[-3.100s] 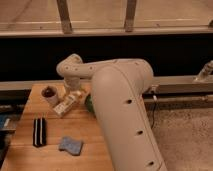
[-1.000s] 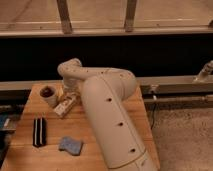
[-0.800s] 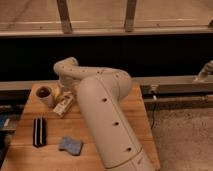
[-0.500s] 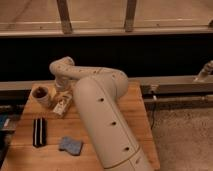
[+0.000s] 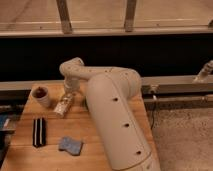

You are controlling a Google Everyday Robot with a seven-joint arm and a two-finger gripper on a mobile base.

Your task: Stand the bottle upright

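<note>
Your gripper [image 5: 67, 98] hangs low over the far left part of the wooden bench [image 5: 55, 125], at the end of the wrist that drops from the bent elbow of the white arm [image 5: 75, 70]. You cannot tell from this view whether it is clamped on anything or let go.

The bottle [image 5: 62, 107] is right at the gripper's tip, just below it and a little to its left as you look, touching it or very nearly so. It is cream-white with a pale label, and it lies on its side on the bench, its far end pointing toward the gripper.

Left of the gripper, near it, a short white cup [image 5: 41, 96] with a dark reddish inside stands upright, apart from the bottle. Closer to you than the gripper and further left lies a flat black striped object [image 5: 38, 132], set lengthwise front to back. Almost straight below the gripper, closer to you again, a blue cloth [image 5: 70, 145] lies flat, near the striped object but apart from it. Right of the gripper, the arm's broad white body hides that side of the bench.
</note>
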